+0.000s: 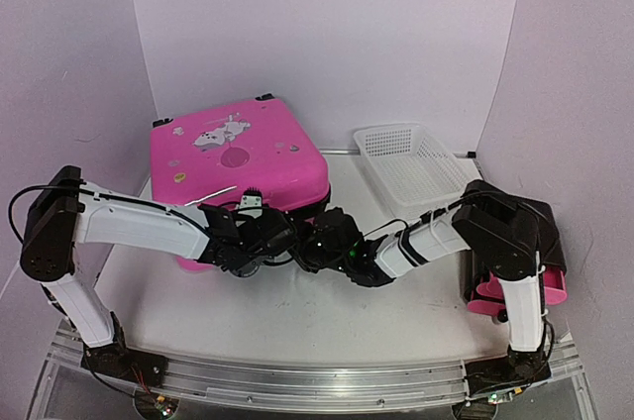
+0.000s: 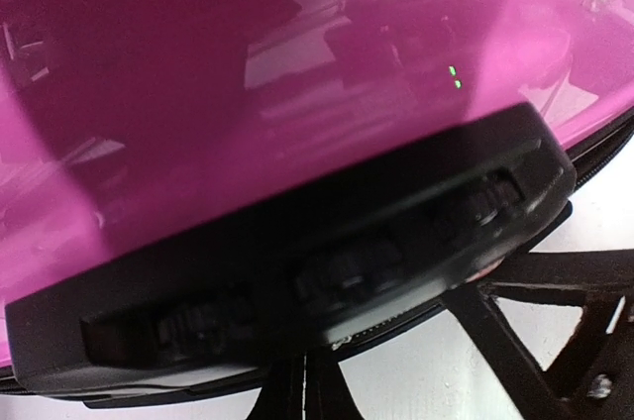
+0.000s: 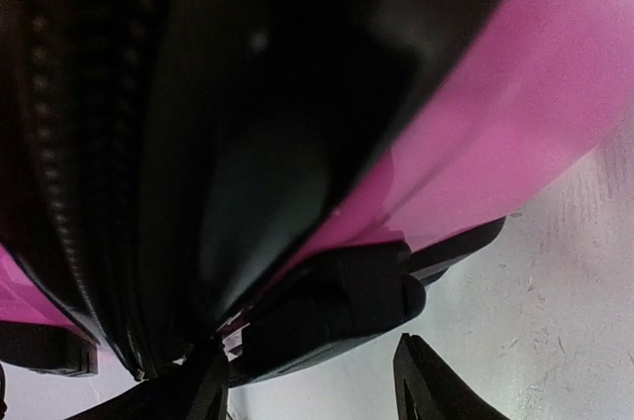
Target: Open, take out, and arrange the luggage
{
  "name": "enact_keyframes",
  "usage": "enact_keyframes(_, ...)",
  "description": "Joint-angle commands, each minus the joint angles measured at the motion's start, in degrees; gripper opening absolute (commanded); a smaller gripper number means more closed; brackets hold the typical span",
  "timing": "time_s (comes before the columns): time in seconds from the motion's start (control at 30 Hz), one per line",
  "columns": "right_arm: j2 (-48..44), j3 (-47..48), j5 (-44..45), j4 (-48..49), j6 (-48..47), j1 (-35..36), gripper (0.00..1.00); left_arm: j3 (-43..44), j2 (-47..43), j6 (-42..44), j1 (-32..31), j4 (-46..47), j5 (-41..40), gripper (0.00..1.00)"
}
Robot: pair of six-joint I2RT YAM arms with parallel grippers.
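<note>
The luggage [image 1: 238, 157] is a hot-pink hard-shell suitcase lying flat at the back left, sticker lid up. Both arms reach its near edge. My left gripper [image 1: 260, 240] is low against the front wall. In the left wrist view its fingers [image 2: 302, 385] are shut, tips up against the black band [image 2: 327, 262] under the glossy pink shell [image 2: 248, 93]; whether they pinch anything is hidden. My right gripper [image 1: 319, 232] is at the near right corner. In the right wrist view it [image 3: 312, 390] stands open under a black block [image 3: 327, 311] on the pink shell [image 3: 515, 123], beside the zipper band [image 3: 59, 143].
A white mesh basket [image 1: 411, 164] stands at the back right. A small black cabinet with pink drawers [image 1: 540, 271] sits at the right edge behind the right arm. White table [image 1: 297, 321] stretches between the arm bases and the suitcase. Lilac walls close three sides.
</note>
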Motion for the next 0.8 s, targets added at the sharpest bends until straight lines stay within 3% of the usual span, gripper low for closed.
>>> enact_keyframes(0.0,1.9,3.2,6.9,8.3,2.5,1.5,0.58,-0.2,-1.4,2.3,-0.5,5.0,0.6,0.00)
enact_keyframes(0.17,4.3,2.6,11.8,10.9,7.4,2.3,0.53,-2.1,-2.6,0.5,-0.3,5.4,0.1,0.00)
enact_keyframes(0.3,4.3,2.1,12.8,12.7,6.4,2.3,0.31,-3.9,-3.9,-1.2,-0.2,4.6,-1.1,0.00)
enact_keyframes(0.57,2.8,-1.3,17.7,14.1,4.5,1.3,0.14,-5.6,-4.4,-9.0,0.2,-4.5,-2.0,0.00)
enact_keyframes(0.67,3.4,-1.9,17.3,17.6,4.7,0.0,0.03,-6.8,-4.0,-13.4,0.2,-9.1,-1.7,0.00)
enact_keyframes(0.77,3.6,-2.9,17.7,19.7,5.2,-1.0,0.01,-8.6,-5.0,-17.6,0.2,-14.0,-2.1,0.00)
